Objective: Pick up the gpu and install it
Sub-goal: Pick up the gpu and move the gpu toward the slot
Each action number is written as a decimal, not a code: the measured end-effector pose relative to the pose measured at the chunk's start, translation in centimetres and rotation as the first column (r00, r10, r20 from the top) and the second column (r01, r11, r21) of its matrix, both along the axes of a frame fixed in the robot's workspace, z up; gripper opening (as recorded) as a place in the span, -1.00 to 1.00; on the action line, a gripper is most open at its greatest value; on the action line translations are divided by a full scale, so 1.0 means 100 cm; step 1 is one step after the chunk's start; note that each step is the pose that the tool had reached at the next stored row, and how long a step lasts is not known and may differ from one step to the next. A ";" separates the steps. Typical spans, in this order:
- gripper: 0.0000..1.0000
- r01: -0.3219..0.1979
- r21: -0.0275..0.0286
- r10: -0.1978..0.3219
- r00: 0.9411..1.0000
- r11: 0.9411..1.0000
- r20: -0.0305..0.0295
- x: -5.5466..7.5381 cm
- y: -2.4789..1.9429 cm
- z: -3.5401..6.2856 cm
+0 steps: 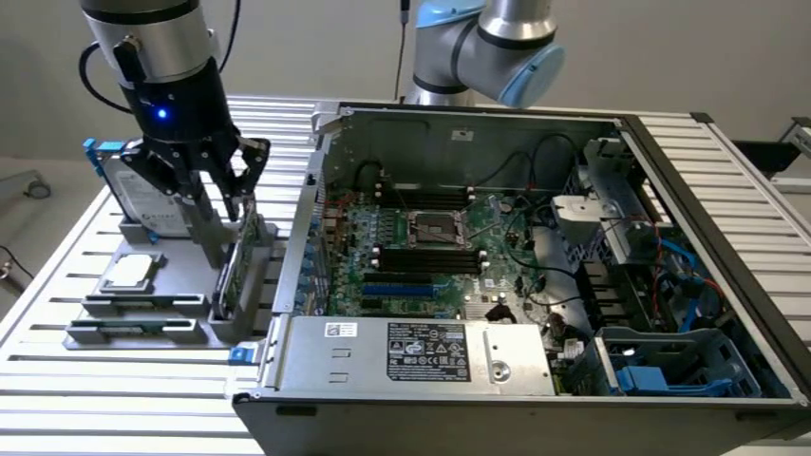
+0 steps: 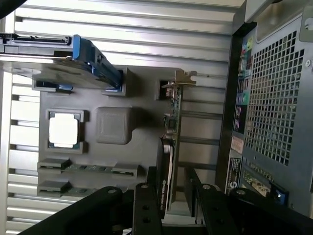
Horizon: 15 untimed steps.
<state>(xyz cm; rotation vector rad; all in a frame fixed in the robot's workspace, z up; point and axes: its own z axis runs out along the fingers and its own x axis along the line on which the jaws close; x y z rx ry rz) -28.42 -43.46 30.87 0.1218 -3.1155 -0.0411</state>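
Since the gpu [image 1: 235, 280] [image 2: 172, 122] is standing on edge in its slot on the grey holder tray [image 1: 140, 318] [image 2: 142, 147], at about nine o'clock from the open computer case [image 1: 481, 112] [image 2: 274, 98] in the exterior view, I'd call this the pick-up step with nothing lifted yet. The gripper [image 1: 226, 237] [image 2: 168, 178] hangs right over the card with its jaws part open, one finger on each side of the board. I can't tell if either finger touches it. My guess is a good grab calls for the fingers to be square to the card and low enough to catch the cooler, not just the thin top edge.
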 end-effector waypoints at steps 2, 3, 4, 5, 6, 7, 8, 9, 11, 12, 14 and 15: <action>-0.28 0.001 0.000 -0.001 1.000 1.000 0.000 0.000 0.0000 -0.0036; -0.28 0.003 0.000 -0.003 1.000 1.000 0.000 0.000 0.0000 -0.0054; -0.28 0.005 0.000 -0.005 1.000 1.000 0.000 0.000 0.0000 -0.0074; -0.28 0.007 0.000 -0.007 1.000 1.000 0.000 0.000 0.0000 -0.0092; -0.28 0.009 0.000 -0.009 1.000 1.000 0.000 0.000 0.0000 -0.0110; -0.28 0.011 0.000 -0.011 1.000 1.000 0.000 0.000 0.0000 -0.0128; -0.28 0.013 0.000 -0.013 1.000 1.000 0.000 0.000 0.0000 -0.0146; -0.28 0.014 0.000 -0.014 1.000 1.000 0.000 0.000 0.0000 -0.0163; -0.28 0.018 0.000 -0.018 1.000 1.000 0.000 0.000 0.0000 -0.0199; -0.28 0.020 0.000 -0.020 1.000 1.000 0.000 0.000 0.0000 -0.0219; -0.28 0.024 0.000 -0.024 1.000 1.000 0.000 0.000 0.0000 -0.0255; -0.28 0.026 0.000 -0.026 1.000 1.000 0.000 0.000 0.0000 -0.0273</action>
